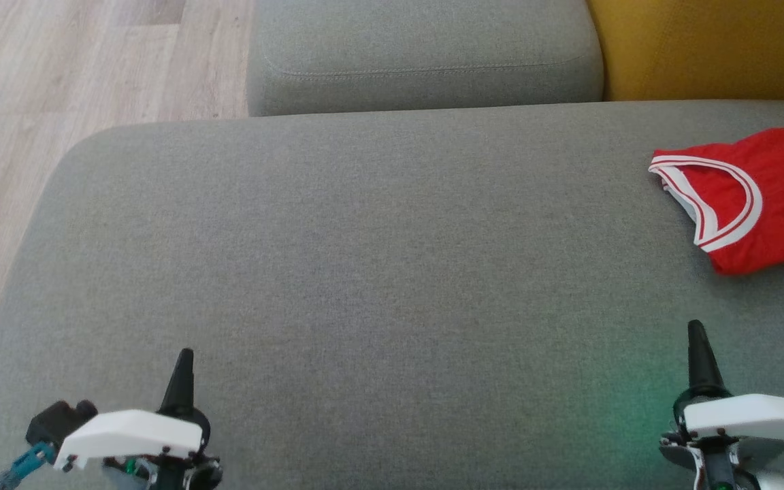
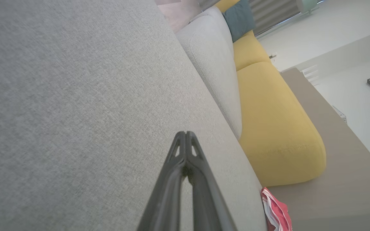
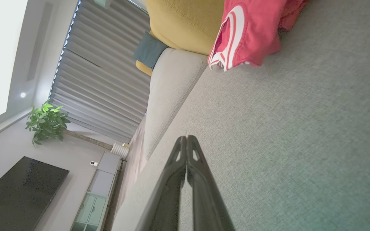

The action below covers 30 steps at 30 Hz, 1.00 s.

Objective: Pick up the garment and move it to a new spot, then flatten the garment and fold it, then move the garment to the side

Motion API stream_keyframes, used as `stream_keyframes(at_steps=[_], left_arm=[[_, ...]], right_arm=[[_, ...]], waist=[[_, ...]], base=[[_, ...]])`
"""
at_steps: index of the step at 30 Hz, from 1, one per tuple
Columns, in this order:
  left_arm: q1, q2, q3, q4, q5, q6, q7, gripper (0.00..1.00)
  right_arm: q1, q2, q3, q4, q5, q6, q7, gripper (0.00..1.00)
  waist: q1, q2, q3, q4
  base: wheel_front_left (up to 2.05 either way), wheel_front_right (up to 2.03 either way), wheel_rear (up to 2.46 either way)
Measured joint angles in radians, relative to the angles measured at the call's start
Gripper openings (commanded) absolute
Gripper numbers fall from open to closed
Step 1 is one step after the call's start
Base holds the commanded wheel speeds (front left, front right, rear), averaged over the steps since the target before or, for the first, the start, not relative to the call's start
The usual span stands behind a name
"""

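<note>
Nearest me, my left claw (image 1: 185,359) is at the lower left over the grey seat (image 1: 365,272), its two dark fingers pressed together with nothing between them. My right claw (image 1: 697,335) is at the lower right, likewise closed and empty. Both point away from me, across the seat.

Ahead of my right claw and a little to its right lies the red jersey (image 1: 766,197), on the seat's far right part and well apart from both claws. It is rumpled, and the edge of the head view cuts it off. What I see of it runs left to right along the seat. A white-and-red trimmed opening faces my left. Dark letters lie sideways near its far edge. They look like part of a word, but they are cut off, so I cannot read the full word.

Beyond the seat are a grey back cushion (image 1: 426,54) and, to its right, a yellow cushion (image 1: 705,47). Wooden floor (image 1: 92,68) lies far left.
</note>
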Motion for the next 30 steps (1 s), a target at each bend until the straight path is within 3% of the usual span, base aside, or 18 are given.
stream_keyframes(at_steps=[30], left_arm=[[-0.034,-0.001,0.073,-0.016,-0.303,-0.053,0.086,0.00]], right_arm=[[-0.024,0.000,-0.044,-0.018,0.326,0.000,0.072,0.00]], waist=[[0.0000,0.0000,0.017,-0.005]], base=[[0.00,0.00,0.00]])
